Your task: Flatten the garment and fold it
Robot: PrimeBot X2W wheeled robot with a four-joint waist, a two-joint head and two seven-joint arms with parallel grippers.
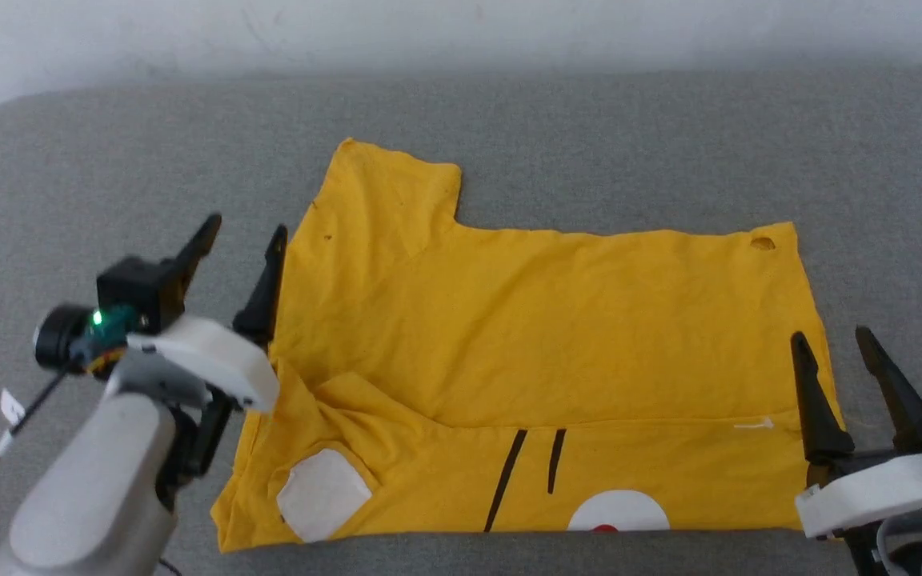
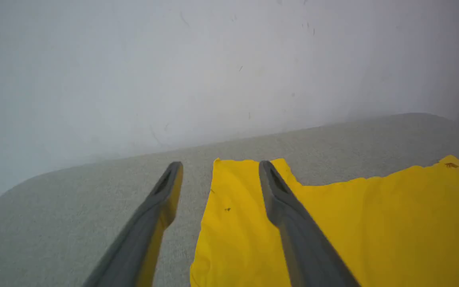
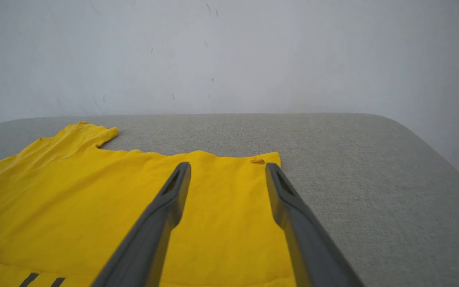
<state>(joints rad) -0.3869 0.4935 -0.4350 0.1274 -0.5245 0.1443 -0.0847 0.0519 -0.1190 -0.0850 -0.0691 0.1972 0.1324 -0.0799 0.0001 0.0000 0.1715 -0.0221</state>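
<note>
yellow cotton t-shirt (image 1: 541, 320) lay half-folded | left end effector (image 1: 243, 228), right end effector (image 1: 829, 338) released, empty | should pinch 9/3 o'clock edges together

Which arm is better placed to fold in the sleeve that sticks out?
Left, probably: the left gripper is open beside the sleeve; the right gripper is at the other end of the garment.

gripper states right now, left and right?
Left gripper: open, gripping nothing, at the T-shirt's left edge.
Right gripper: open, gripping nothing, at the T-shirt's right edge.
</note>
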